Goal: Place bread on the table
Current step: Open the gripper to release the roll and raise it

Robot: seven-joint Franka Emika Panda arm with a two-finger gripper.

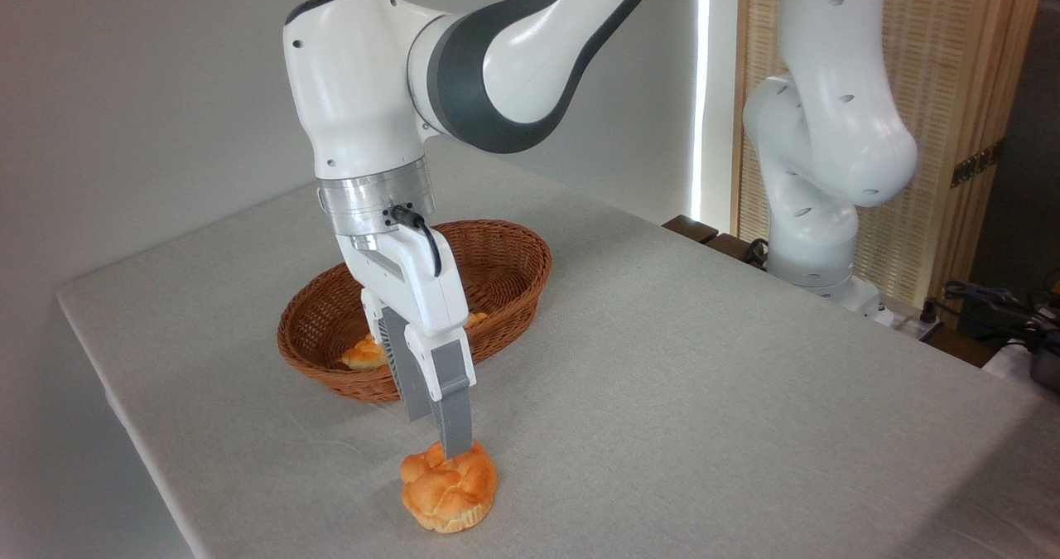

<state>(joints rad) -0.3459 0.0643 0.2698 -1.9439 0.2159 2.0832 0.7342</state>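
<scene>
The bread (449, 489), a small golden-orange knotted bun, rests on the light grey table (704, 393) near its front edge. My gripper (436, 436) hangs straight down over it with the two grey fingers wide apart. The front fingertip (455, 447) is at the bun's top. The rear fingertip shows clear of the bun, behind it. Nothing is held between the fingers.
An oval brown wicker basket (505, 248) stands just behind the gripper. Pieces of pale golden bread (364, 352) lie in it, partly hidden by the gripper. The arm's white base (816, 236) stands at the table's far right edge, with cables beside it.
</scene>
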